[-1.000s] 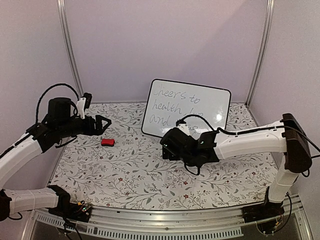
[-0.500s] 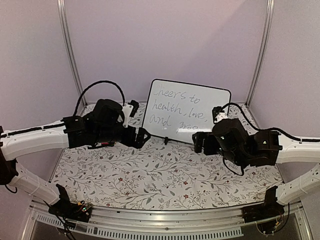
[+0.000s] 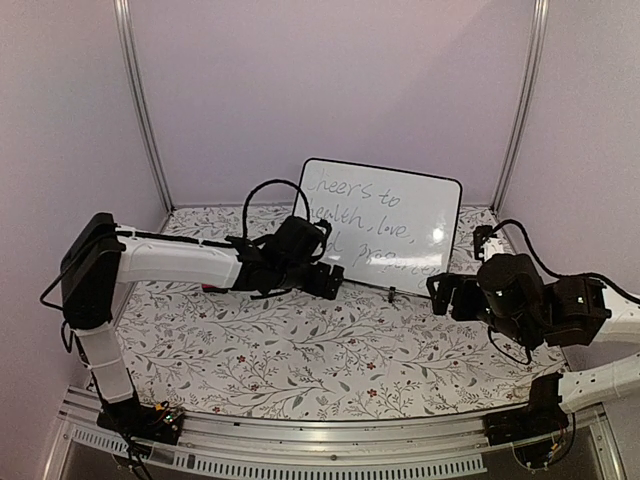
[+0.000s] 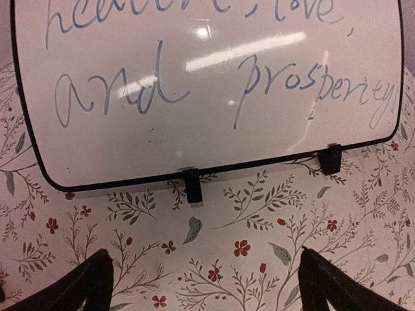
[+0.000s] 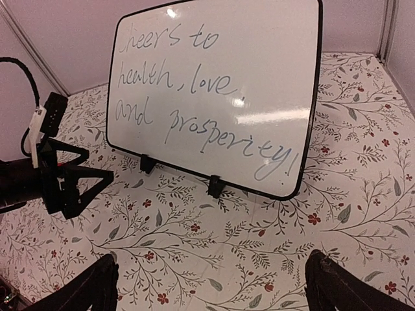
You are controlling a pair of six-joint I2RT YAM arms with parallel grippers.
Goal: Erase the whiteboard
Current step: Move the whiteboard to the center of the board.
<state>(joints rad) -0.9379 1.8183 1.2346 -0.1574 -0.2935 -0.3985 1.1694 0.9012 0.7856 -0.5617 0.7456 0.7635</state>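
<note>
The whiteboard [image 3: 390, 220] stands tilted back at the rear of the table on small black feet [image 4: 190, 185], with cursive writing "cheers to health, love, and prosperity!". It fills only the upper part of the left wrist view [image 4: 207, 84] and the upper middle of the right wrist view [image 5: 220, 84]. My left gripper [image 3: 334, 282] is open and empty, just in front of the board's lower left edge; its fingers [image 4: 91, 285] are spread wide over the tablecloth. It also shows in the right wrist view [image 5: 87, 189]. My right gripper [image 3: 442, 296] is open and empty, near the board's lower right corner, fingers [image 5: 337, 285] wide apart.
The flowered tablecloth [image 3: 300, 350] covers the table. Metal frame posts [image 3: 140, 110] stand at the back corners and lilac walls enclose the space. The left arm [image 3: 180, 262] stretches across the left half of the table. No red eraser block shows clearly.
My left arm has swung right from the left side to the board's lower left. My right arm has pulled back to the right, uncovering the board's lower writing.
</note>
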